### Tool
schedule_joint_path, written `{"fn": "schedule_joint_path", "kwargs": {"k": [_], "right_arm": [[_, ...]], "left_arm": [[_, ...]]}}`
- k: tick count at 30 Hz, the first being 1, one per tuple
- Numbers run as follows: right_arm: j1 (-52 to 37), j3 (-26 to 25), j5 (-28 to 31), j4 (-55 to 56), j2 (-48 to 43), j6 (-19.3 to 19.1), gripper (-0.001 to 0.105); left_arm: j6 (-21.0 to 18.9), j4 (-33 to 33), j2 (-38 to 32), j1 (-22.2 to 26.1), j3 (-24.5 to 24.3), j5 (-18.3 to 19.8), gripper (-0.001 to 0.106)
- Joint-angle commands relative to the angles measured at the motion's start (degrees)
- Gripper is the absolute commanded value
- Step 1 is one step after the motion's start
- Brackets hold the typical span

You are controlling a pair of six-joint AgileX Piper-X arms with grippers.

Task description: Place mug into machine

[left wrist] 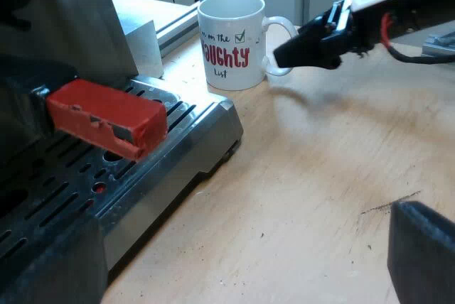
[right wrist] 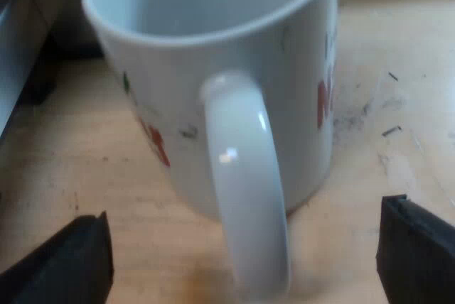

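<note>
Mug (left wrist: 231,41), print on side, three lines. Top, black script: "'m on the", anything before it hidden round curve, then ticked box (left wrist: 239,35). Middle, big red capitals: "AUGHTY", leading letter lost round curve. Bottom, black script: "List". Right wrist view: red letter fragments on mug (right wrist: 298,69), unreadable.
</note>
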Motion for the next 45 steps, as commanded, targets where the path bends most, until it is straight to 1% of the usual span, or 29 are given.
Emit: {"fn": "schedule_joint_path", "kwargs": {"k": [1, 2, 4, 6, 7, 8, 10, 11, 12, 13, 14, 16, 17, 18, 19, 20, 22, 25, 28, 29, 32, 34, 37, 38, 39, 40, 41, 43, 45], "right_arm": [[0.0, -2.6, 0.3, -1.0, 2.9, -0.3, 0.077], [0.0, -2.9, 0.3, -1.0, 3.2, -0.3, 0.076], [0.0, -4.0, 0.3, -1.0, 4.2, -0.3, 0.068], [0.0, -4.3, 0.3, -1.0, 4.3, -0.3, 0.063], [0.0, -4.3, 0.3, -1.0, 4.2, -0.3, 0.051], [0.0, -4.3, 0.3, -1.0, 4.2, -0.3, 0.044], [0.0, -4.3, 0.3, -0.5, 4.2, -0.3, 0.024], [0.0, -4.3, 0.3, -0.4, 4.2, -0.3, 0.017], [0.0, -4.3, 0.3, -0.2, 4.2, -0.3, 0.003], [0.0, -4.3, 0.3, -0.2, 4.2, -0.3, 0.000], [0.0, -4.3, 0.3, -0.2, 4.1, -0.3, 0.000], [0.1, -4.3, 0.3, 0.8, 2.9, -1.0, 0.000], [0.2, -4.3, 0.3, 1.3, 2.2, -1.0, 0.000], [0.5, -4.3, 0.3, 3.5, 0.1, -1.5, 0.000], [0.5, -4.3, 0.3, 6.5, -2.3, -2.6, 0.000], [0.5, -4.3, 0.3, 8.1, -3.2, -3.0, 0.000], [0.5, -4.3, 1.2, 15.6, -9.6, -4.6, 0.000], [0.5, -4.3, 1.2, 22.4, -16.5, -5.5, 0.000], [0.5, -4.3, 1.2, 33.8, -28.6, -7.7, 0.000], [0.5, -4.3, 1.2, 35.9, -29.8, -8.0, 0.000], [0.9, -4.3, 0.8, 44.2, -38.4, -8.4, 0.000], [2.9, -4.6, 0.4, 50.2, -44.6, -8.6, 0.000], [7.3, -6.3, 0.2, 56.0, -49.8, -9.3, 0.000], [9.7, -7.0, 0.3, 58.2, -51.0, -9.8, 0.000], [12.3, -7.8, 0.3, 59.5, -52.0, -10.2, 0.000], [14.9, -8.4, 0.5, 59.7, -52.4, -10.0, 0.000], [15.8, -8.7, 0.6, 59.7, -52.5, -9.9, 0.000], [19.9, -9.1, 1.8, 59.4, -52.4, -8.6, 0.000], [25.5, -9.2, 5.0, 59.3, -52.4, -5.6, 0.000]], "left_arm": [[0.2, -0.3, 0.1, -0.3, 0.0, 0.4, 0.081], [0.2, -0.3, 0.1, -0.3, 0.0, 0.4, 0.081], [0.2, -0.3, 0.1, -0.3, 0.0, 0.4, 0.081], [0.2, -0.3, 0.1, -0.3, 0.0, 0.4, 0.081], [0.2, -0.3, 0.1, -0.3, 0.0, 0.4, 0.081], [0.2, -0.3, 0.1, -0.3, 0.0, 0.4, 0.081], [0.2, -0.3, 0.1, -0.3, 0.0, 0.1, 0.081], [0.2, -0.3, 0.1, -0.3, 0.0, -0.2, 0.081], [0.2, -0.3, 0.1, -0.3, 0.0, -0.7, 0.081], [0.2, -0.3, 0.1, -0.3, 0.0, -1.9, 0.081], [0.2, -0.3, 0.1, -0.3, 0.0, -2.4, 0.081], [-0.4, -0.3, 0.1, -0.3, 0.0, -5.4, 0.081], [-0.8, -0.3, 0.1, -0.3, 0.0, -5.9, 0.081], [-2.3, -0.3, 0.1, -0.3, 0.0, -7.7, 0.081], [-2.7, -0.3, 0.1, -0.3, 0.0, -8.9, 0.081], [-2.7, -0.3, 0.1, -0.3, 0.0, -9.0, 0.081], [-2.7, -0.3, 0.1, -0.3, 0.1, -9.1, 0.081], [-2.7, -0.3, 0.1, -0.3, 0.1, -10.3, 0.081], [-2.7, -0.3, 0.1, -0.3, 0.1, -12.2, 0.081], [-2.7, -0.5, 0.1, -0.3, 0.3, -12.2, 0.081], [-2.7, -3.9, 0.1, -0.3, 2.0, -12.2, 0.081], [-2.7, -7.1, 0.1, -0.3, 3.6, -12.5, 0.081], [-2.7, -9.5, 0.1, -0.3, 4.5, -13.5, 0.081], [-2.7, -10.8, 0.1, -0.3, 5.3, -16.7, 0.081], [-2.7, -10.8, 0.1, -0.3, 5.6, -18.6, 0.081], [-2.7, -10.8, 0.1, -0.3, 5.7, -20.0, 0.081], [-2.7, -10.8, 0.1, -0.3, 5.7, -20.5, 0.081], [-2.7, -10.8, 0.1, -0.3, 5.7, -20.9, 0.081], [-2.7, -10.8, 0.1, -0.3, 5.7, -20.9, 0.081]]}}
